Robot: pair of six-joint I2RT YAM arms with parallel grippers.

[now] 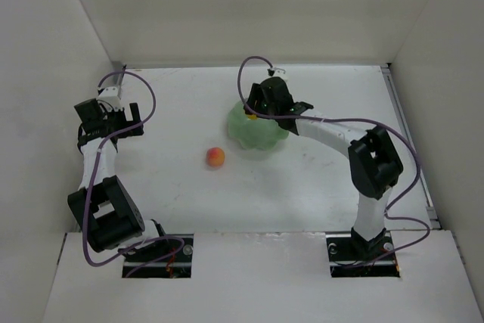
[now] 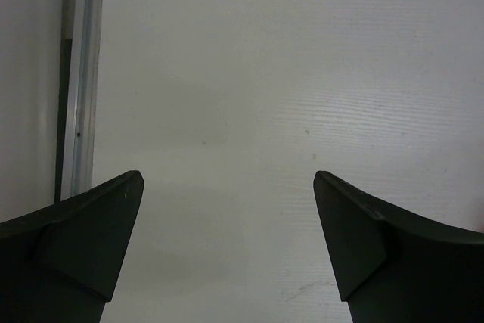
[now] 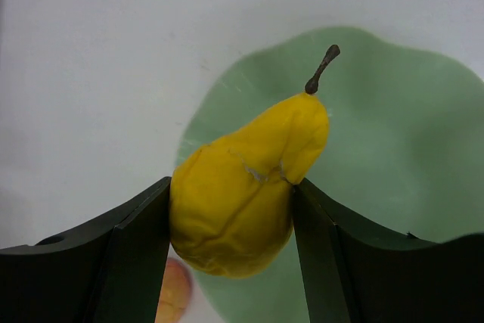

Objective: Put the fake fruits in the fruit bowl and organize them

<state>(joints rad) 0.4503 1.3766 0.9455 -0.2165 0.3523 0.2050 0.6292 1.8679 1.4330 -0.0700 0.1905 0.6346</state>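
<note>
**Top external view.** We find the fruit bowl (image 1: pixel 255 138) just right of centre in the upper half of the frame. The right gripper (image 1: pixel 261 109) hangs over its upper left part, and a speck of yellow shows beneath it. The peach (image 1: pixel 215 157) lies on the table (image 1: pixel 318 187) below and left of the bowl, near it but not touching. The left gripper (image 1: pixel 112 117) is at the far left of the frame, well apart from both fruits. We judge that neither fruit is yet deposited: one is at the point of delivery and the peach is untouched.

**Left wrist view.** The left gripper (image 2: pixel 228 179) is spread wide. Only bare table shows between its dark fingers (image 2: pixel 91 232), and it holds and touches nothing.

**Right wrist view.** The right gripper (image 3: pixel 232 184) is clenched on the pear (image 3: pixel 242 187), with its jaws pressed against the fat lower body on either side. The stem (image 3: pixel 322 69) points to the upper right of the frame. The bowl (image 3: pixel 401 149) fills the background behind the fruit. We cannot tell whether the pear touches the bowl floor. A sliver of the peach (image 3: pixel 174 293) shows at the bottom edge, outside the rim.

We judge that the remaining work is to release the pear, fetch the peach and arrange the two.
</note>
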